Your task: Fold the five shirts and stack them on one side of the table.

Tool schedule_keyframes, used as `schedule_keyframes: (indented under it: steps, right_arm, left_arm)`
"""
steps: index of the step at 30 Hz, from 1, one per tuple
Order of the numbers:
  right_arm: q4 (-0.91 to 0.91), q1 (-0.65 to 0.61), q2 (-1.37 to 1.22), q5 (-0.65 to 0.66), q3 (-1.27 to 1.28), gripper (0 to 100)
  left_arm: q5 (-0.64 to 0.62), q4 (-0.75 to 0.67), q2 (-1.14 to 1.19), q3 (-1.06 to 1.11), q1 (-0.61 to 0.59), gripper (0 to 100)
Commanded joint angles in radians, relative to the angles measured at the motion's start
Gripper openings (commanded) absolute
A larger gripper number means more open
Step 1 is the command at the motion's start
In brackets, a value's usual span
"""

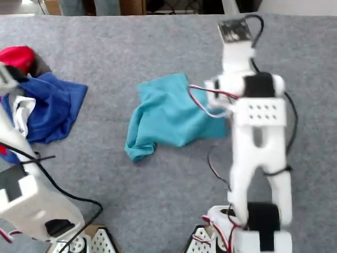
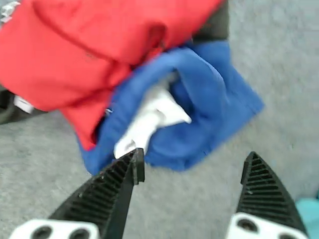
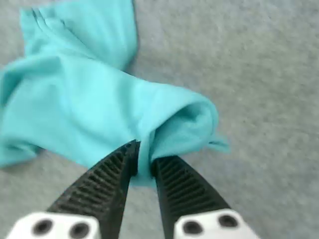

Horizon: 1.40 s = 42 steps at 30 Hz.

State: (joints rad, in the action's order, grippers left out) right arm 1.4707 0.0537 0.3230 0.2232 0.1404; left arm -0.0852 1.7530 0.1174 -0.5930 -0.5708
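The teal shirt (image 1: 167,117) lies crumpled near the middle of the grey table (image 1: 158,200), bunched into loose folds with 1 rolled corner trailing toward the arms' bases. In the right wrist view the teal shirt (image 3: 84,94) shows a thick rounded fold at its edge, and the right gripper (image 3: 143,159) has its 2 ribbed black fingers (image 3: 107,179) pinched almost together on that fold, cloth squeezed between them.

Well apart from it, on the left side of the table, sits a heap of other clothes. A blue shirt (image 1: 55,108) is spread widest, a red shirt (image 1: 18,57) lies bunched at the heap's far end, and a white garment (image 1: 21,113) is tucked into the blue folds. In the left wrist view the red shirt (image 2: 99,50) overlaps the blue shirt (image 2: 214,99), the white garment (image 2: 154,117) pokes from a blue pocket of cloth, and a strip of dark cloth (image 2: 214,25) borders the red.

The left gripper (image 2: 194,162) hangs over the near edge of this heap, fingers spread wide, gripping nothing.

The right arm (image 1: 258,132) stretches from its base out along the teal shirt's right edge. The left arm (image 1: 31,205) rises at the table's left edge, beside the heap.
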Motion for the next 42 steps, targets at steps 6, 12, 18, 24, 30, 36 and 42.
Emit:
schedule_keyframes:
  steps: [6, 12, 18, 24, 30, 36, 42]
  right_arm:
    - [-0.015, 0.331, 0.377, 0.446, 0.398, 1.4]
    - [-0.311, 0.543, 0.582, 0.605, 0.714, 1.4]
    - [-0.436, 0.583, 0.789, 0.678, 0.978, 1.5]
    - [-0.434, 0.574, 1.032, 0.694, 1.145, 1.5]
    - [-0.428, 0.523, 1.194, 0.689, 1.287, 1.5]
    - [-0.359, 0.465, 1.204, 0.64, 1.31, 1.5]
    - [-0.364, 0.405, 1.204, 0.578, 1.354, 1.5]
  left_arm:
    - [0.08, 0.002, -0.23, 0.504, 0.369, 32]
    - [0.1, -0.229, -0.328, 0.92, 0.579, 32]
    - [0.021, -0.519, -0.342, 1.175, 0.68, 32]
    - [-0.12, -0.559, -0.316, 1.198, 0.716, 32]
    - [-0.126, -0.431, -0.319, 1.194, 0.805, 32]
    - [-0.117, -0.393, -0.338, 1.185, 0.745, 32]
    - [-0.097, -0.364, -0.496, 1.204, 0.774, 32]
